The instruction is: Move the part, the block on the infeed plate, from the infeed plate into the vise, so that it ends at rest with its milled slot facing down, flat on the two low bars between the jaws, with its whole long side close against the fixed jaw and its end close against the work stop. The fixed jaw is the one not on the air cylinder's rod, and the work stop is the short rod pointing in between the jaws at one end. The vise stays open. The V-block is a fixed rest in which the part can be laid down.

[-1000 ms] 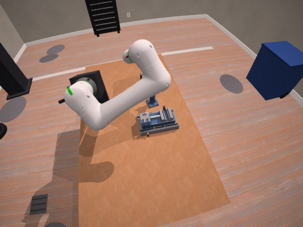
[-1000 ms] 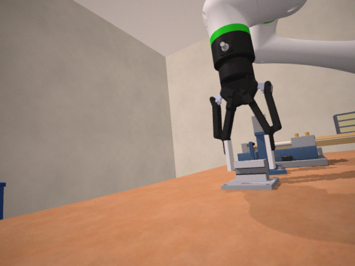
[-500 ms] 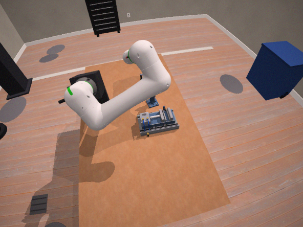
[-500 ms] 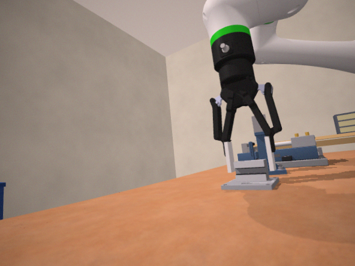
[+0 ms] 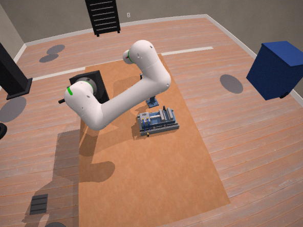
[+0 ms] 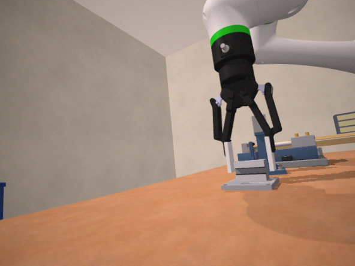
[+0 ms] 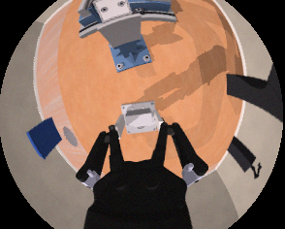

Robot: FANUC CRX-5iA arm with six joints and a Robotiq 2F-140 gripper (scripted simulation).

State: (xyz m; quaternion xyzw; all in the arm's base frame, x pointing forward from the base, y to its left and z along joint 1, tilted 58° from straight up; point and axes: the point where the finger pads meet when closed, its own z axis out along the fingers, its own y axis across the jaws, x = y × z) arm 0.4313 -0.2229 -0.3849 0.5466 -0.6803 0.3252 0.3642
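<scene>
The part (image 6: 251, 171) is a grey block lying on the low grey infeed plate (image 6: 250, 186) on the orange mat. My gripper (image 6: 251, 163) points straight down over it, open. Its two white finger pads hang one on each side of the block, down to the block's level, with small gaps. In the wrist view the block (image 7: 141, 117) lies between my fingertips. The V-block (image 6: 260, 136) on its blue post stands behind the plate, and the blue vise (image 6: 300, 153) stands farther back with its jaws open. In the top view the arm hides my gripper and the part.
The vise (image 5: 158, 120) and the V-block (image 5: 152, 101) stand close together near the mat's middle. The robot base (image 5: 88, 85) is at the mat's left edge. A blue box (image 5: 277, 70), a black shelf (image 5: 102, 11) and a black stand (image 5: 11, 79) stand off the mat.
</scene>
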